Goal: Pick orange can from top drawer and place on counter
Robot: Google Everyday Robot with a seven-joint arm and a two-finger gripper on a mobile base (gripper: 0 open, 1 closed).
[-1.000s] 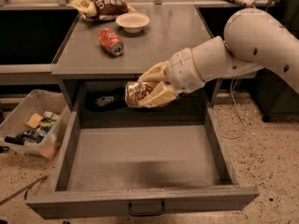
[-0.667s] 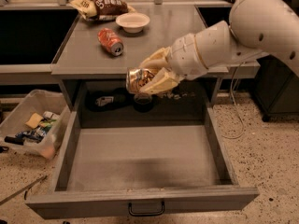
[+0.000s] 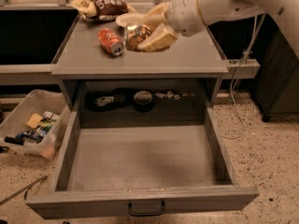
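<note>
You'll find the gripper (image 3: 141, 35) over the far middle of the table (image 3: 187, 59), its jaws clamped on the orange can (image 3: 134, 33). The can sits high over the table. Which way its long axis runs, you cannot tell; a silver end shows toward the upper left. Just left of it a red-orange can (image 3: 110, 41) lies on its side. A white bowl (image 3: 127, 18) and a snack bag (image 3: 100, 5) sit farther back. The top drawer (image 3: 140, 157) stands pulled out toward you, its bare floor showing.
</note>
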